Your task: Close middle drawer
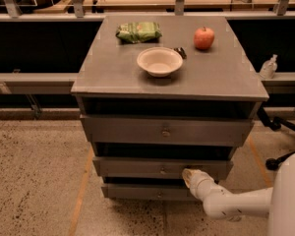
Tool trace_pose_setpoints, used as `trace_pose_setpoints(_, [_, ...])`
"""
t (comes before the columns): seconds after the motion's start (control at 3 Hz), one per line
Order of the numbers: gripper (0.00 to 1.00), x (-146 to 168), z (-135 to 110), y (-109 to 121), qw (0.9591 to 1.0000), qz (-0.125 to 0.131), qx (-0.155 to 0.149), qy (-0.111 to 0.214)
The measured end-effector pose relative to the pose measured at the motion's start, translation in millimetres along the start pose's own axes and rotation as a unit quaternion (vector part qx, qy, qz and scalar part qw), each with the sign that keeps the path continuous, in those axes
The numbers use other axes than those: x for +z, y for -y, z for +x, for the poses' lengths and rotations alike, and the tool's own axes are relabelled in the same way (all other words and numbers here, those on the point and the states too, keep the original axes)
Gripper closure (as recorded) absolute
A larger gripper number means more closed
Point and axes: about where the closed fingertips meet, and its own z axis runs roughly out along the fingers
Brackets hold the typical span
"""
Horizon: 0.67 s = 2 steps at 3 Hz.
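Note:
The grey cabinet (162,75) has three drawers. The middle drawer (137,166) has a flat grey front with a small round knob (162,170) and stands pulled out a little, with a dark gap above it. My gripper (189,175) at the end of the white arm (236,203) touches the middle drawer's front, just right of the knob. The top drawer (164,131) and the bottom drawer (147,192) lie above and below it.
On the cabinet top are a white bowl (159,61), a green bag (138,32), a red apple (204,38) and a small dark object (180,52). A sanitiser bottle (268,67) stands on the ledge to the right. Speckled floor lies to the left.

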Motion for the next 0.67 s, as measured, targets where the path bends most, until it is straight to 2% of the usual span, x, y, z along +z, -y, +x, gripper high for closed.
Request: trace_pose_setpoints(0.67, [1.00, 8.3, 5.8, 8.0, 0.9999, 0.003, -0.005, 0.009])
